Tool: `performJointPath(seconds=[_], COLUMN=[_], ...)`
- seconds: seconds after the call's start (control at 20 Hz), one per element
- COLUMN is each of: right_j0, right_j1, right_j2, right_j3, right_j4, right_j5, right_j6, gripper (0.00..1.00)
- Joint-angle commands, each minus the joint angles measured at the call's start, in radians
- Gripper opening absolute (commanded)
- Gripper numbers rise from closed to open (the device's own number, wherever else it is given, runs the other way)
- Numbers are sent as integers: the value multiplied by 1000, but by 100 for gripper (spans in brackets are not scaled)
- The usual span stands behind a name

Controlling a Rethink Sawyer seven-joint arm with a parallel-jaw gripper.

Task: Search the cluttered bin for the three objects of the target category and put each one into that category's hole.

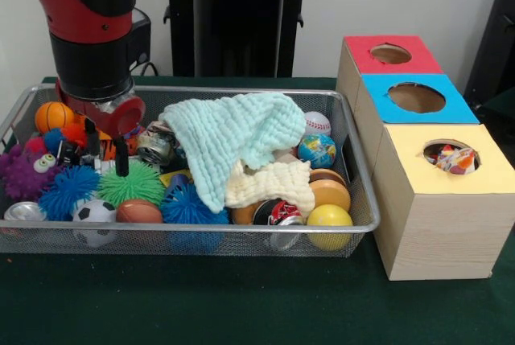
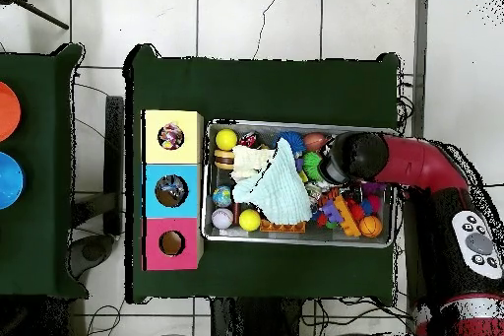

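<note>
The wire mesh bin (image 1: 201, 229) lies on the green table, full of toys and towels; it also shows in the overhead view (image 2: 209, 216). My gripper (image 1: 106, 150) hangs over the bin's left end in the front view, its two black fingers (image 1: 121, 158) apart and empty, just above the clutter. The yellow-topped box (image 1: 483, 170) stands right of the bin. One printed cloth ball (image 1: 457, 160) shows inside its round hole (image 1: 434, 149); it also shows from overhead (image 2: 171, 136). No other printed cloth ball shows clearly in the bin.
A mint towel (image 1: 233, 140) and a cream towel (image 1: 269, 184) cover the bin's middle. Spiky green (image 1: 131, 182) and blue (image 1: 187, 204) balls, a small basketball (image 1: 53, 116), a globe ball (image 1: 317, 150) and cans lie around. Blue-topped (image 1: 451, 110) and red-topped (image 1: 362, 59) boxes stand behind the yellow one.
</note>
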Motion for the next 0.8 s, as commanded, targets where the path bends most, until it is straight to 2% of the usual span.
performJointPath(seconds=[0.05,0.3,0.6,0.8], right_j0=[2,-28,4,13], right_j1=[23,56,30,-24], right_j2=[87,128,105,96], right_j3=[-33,-46,-25,23], right_j4=[-43,12,-5,-5], right_j5=[79,84,97,109], right_j6=[-268,-250,-206,-195], gripper=[100,100,100,100])
